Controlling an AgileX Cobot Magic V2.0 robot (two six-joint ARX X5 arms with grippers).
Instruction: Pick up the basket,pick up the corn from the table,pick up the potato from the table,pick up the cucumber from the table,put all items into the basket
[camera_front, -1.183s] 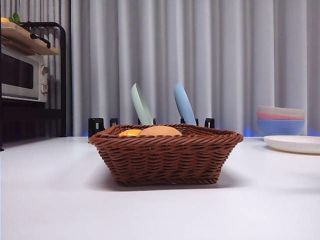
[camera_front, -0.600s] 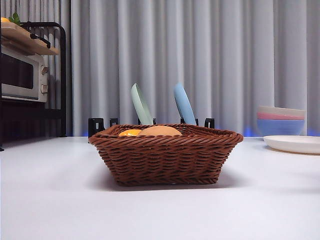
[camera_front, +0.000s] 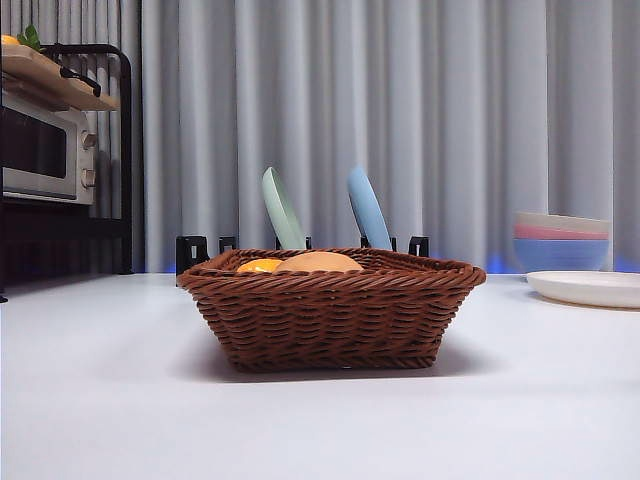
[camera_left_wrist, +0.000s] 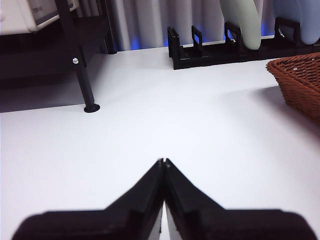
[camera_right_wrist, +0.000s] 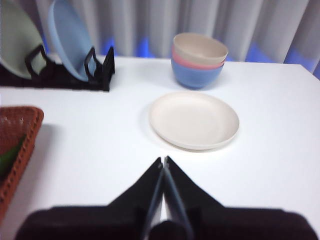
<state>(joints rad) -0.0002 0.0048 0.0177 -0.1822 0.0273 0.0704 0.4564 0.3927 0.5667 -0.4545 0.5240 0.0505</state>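
The dark brown wicker basket (camera_front: 330, 305) stands in the middle of the white table (camera_front: 320, 430). Above its rim show the tan potato (camera_front: 318, 262) and, left of it, a bit of the orange-yellow corn (camera_front: 260, 265). In the right wrist view a green patch of the cucumber (camera_right_wrist: 10, 155) lies inside the basket (camera_right_wrist: 17, 150). My left gripper (camera_left_wrist: 163, 161) is shut and empty over bare table, left of the basket's corner (camera_left_wrist: 297, 82). Shut and empty too, my right gripper (camera_right_wrist: 163, 160) hovers right of the basket, near a cream plate.
A black rack (camera_front: 300, 243) behind the basket holds a green plate (camera_front: 282, 208) and a blue plate (camera_front: 368, 208). Stacked bowls (camera_front: 561, 240) and a cream plate (camera_front: 588, 288) sit at the right. A toaster oven (camera_front: 45, 145) on a black stand is at the left.
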